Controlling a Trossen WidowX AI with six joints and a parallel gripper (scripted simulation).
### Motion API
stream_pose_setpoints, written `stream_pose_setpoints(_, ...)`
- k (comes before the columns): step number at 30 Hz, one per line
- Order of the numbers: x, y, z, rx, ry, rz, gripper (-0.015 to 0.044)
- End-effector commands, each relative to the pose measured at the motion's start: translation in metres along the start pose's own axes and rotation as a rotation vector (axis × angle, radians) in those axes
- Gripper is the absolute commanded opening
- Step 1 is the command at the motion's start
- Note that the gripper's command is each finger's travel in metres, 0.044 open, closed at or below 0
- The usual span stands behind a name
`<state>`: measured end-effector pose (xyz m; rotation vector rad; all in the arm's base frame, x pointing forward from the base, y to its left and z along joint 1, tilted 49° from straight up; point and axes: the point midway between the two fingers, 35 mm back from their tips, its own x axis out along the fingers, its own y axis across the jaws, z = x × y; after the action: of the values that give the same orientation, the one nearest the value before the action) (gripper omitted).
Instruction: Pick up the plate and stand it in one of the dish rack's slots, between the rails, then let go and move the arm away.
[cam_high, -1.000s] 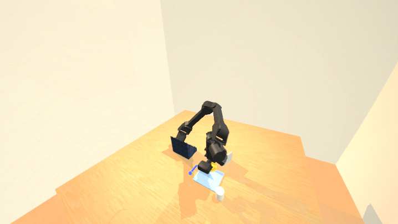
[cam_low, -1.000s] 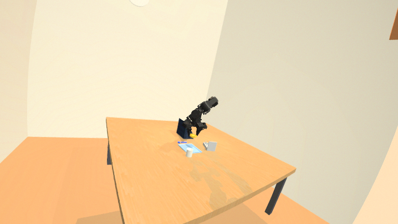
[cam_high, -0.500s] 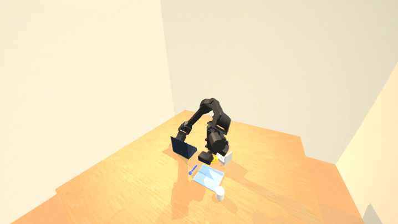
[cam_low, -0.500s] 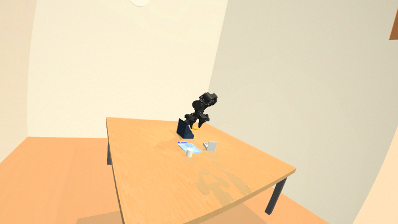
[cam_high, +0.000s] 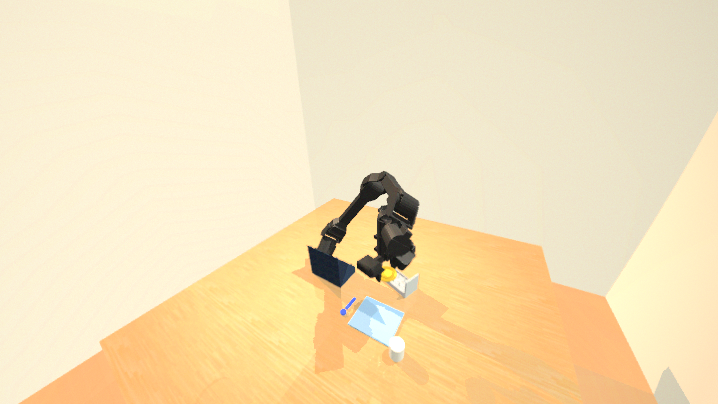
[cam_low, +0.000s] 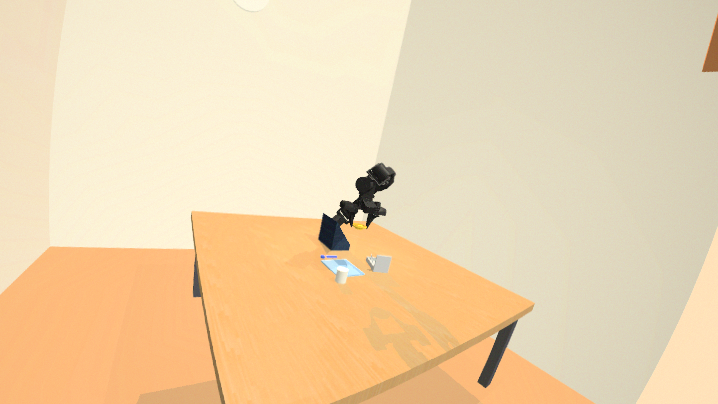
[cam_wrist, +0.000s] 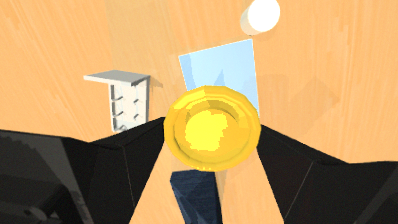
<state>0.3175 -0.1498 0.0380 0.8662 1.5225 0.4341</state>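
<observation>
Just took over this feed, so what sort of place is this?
Probably a bare room set up as a dishwashing test bench: a wooden table, a small white dish rack, and a yellow round plate held in the gripper.

Round yellow plate (cam_wrist: 212, 128) at frame centre, held flat and lifted, small white dish rack (cam_wrist: 122, 96) on the table, left of centre
</observation>
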Motion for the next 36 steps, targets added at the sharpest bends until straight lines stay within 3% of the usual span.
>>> stream_pose_setpoints(1, -0.006, 0.021, -0.009, 0.126, -0.013, -0.003, 0.0)
stream_pose_setpoints(36, -0.003, 0.141, -0.121, 1.324, -0.073, 0.036, 0.0)
